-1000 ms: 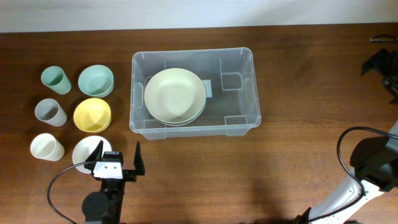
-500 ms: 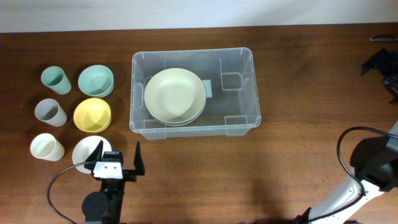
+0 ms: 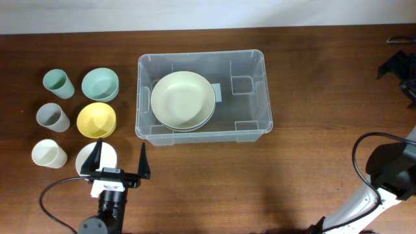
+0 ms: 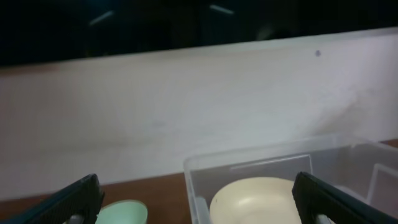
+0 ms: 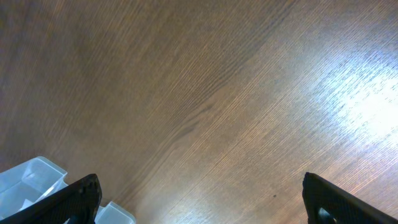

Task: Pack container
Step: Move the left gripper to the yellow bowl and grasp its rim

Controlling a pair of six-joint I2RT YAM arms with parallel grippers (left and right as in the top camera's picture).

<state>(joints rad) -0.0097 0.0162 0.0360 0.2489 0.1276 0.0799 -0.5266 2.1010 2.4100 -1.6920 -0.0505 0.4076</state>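
My left pincer (image 3: 121, 155) stands fully open and empty, its left finger over the white bowl (image 3: 86, 160) near the table's (image 3: 312, 162) left end. I judge that bowl comes next: I'd straddle 1 wall of its rim, descend squarely, then close gently. My right pincer (image 5: 202, 198) gapes wide too, holding nothing, well apart. The container (image 3: 268, 91) sits mid-table with what looks like 2 stacked pale dishes (image 3: 182, 97) in its left half. I'd lift clear of its wall before lowering.

No legible txt; label (image 3: 218, 93) in container (image 3: 266, 84) unreadable.
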